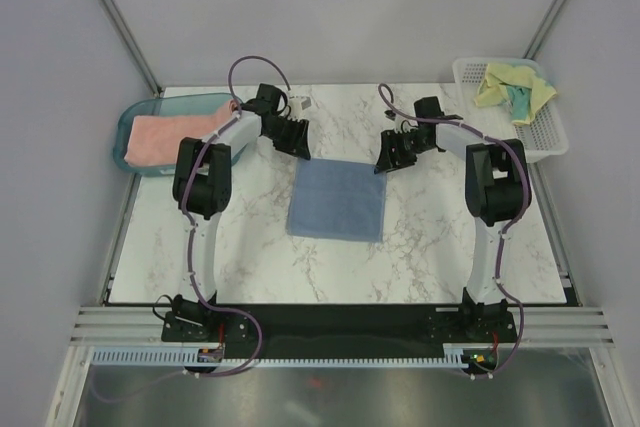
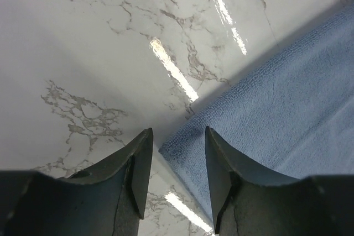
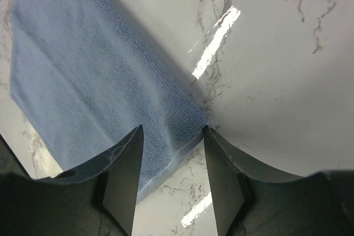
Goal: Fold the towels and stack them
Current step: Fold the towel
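A light blue towel (image 1: 337, 199) lies flat and spread out on the marble table (image 1: 430, 237), between my two arms. My left gripper (image 1: 298, 143) hovers over its far left corner. In the left wrist view the jaws (image 2: 178, 136) stand apart, with the blue corner (image 2: 287, 109) on the table beneath the gap. My right gripper (image 1: 389, 155) is over the far right corner, open, with the towel's hem (image 3: 88, 70) lying under the gap (image 3: 172, 131). A salmon-pink towel (image 1: 163, 137) lies folded in the teal tray. A pale yellow and teal towel (image 1: 514, 87) is bunched in the white basket.
The teal tray (image 1: 130, 127) sits at the table's far left edge. The white mesh basket (image 1: 540, 132) stands at the far right corner. Grey walls close in the table on three sides.
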Robot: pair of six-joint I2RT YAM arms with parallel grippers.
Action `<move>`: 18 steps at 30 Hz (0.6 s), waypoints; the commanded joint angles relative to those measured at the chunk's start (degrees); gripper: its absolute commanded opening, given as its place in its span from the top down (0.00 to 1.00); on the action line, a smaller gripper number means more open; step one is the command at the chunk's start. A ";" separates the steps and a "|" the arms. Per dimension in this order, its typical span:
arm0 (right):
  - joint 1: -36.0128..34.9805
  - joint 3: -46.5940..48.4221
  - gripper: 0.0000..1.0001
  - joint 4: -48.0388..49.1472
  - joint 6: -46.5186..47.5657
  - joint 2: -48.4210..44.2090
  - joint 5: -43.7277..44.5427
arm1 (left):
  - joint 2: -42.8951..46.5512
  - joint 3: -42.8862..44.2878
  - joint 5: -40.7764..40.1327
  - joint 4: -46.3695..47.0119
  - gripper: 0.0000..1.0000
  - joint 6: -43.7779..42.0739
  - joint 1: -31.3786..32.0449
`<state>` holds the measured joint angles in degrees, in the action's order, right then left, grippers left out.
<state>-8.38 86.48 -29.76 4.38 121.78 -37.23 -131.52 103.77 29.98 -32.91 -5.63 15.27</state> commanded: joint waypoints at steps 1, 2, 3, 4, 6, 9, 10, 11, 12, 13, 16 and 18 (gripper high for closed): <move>0.56 3.17 0.44 -3.02 4.84 1.79 -3.63 | -1.45 4.06 6.30 -3.21 0.51 -5.96 -1.03; 0.82 3.52 0.44 -3.90 5.19 2.23 -4.42 | -1.80 4.51 6.76 -3.91 0.53 -6.32 -1.46; 0.91 3.87 0.44 -4.25 6.15 2.85 -4.95 | -2.15 4.86 7.02 -4.62 0.54 -6.59 -1.56; 1.09 4.05 0.44 -4.69 6.69 3.20 -5.30 | -2.51 5.65 6.94 -5.15 0.54 -7.20 -1.64; 1.44 4.23 0.42 -5.31 7.39 3.82 -5.31 | -2.95 6.27 6.94 -6.20 0.54 -7.47 -2.17; 2.32 5.54 0.39 -5.66 7.31 4.78 -5.49 | -4.18 8.11 8.78 -7.60 0.55 -7.91 -2.87; 2.40 5.89 0.38 -5.75 7.22 5.05 -5.48 | -4.79 9.16 9.31 -8.05 0.55 -8.26 -2.87; 2.49 6.59 0.38 -6.18 7.31 5.22 -5.31 | -5.23 9.70 9.57 -8.66 0.56 -8.35 -2.79; 2.41 6.77 0.37 -6.28 7.39 5.31 -4.96 | -5.58 10.22 9.83 -9.10 0.55 -8.43 -2.87; 2.49 6.77 0.37 -6.10 7.31 5.31 -4.69 | -5.93 11.10 10.36 -9.98 0.56 -8.87 -2.87; 2.41 7.13 0.36 -6.10 7.57 5.58 -3.82 | -6.90 12.33 10.72 -11.04 0.56 -9.14 -2.87; 2.49 7.30 0.35 -5.58 7.48 5.84 -3.46 | -7.08 12.69 10.72 -11.39 0.56 -9.14 -2.87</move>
<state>-6.15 92.01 -35.44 9.32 125.86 -42.39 -137.80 113.67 37.95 -41.93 -11.77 12.36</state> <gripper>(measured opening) 0.643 0.444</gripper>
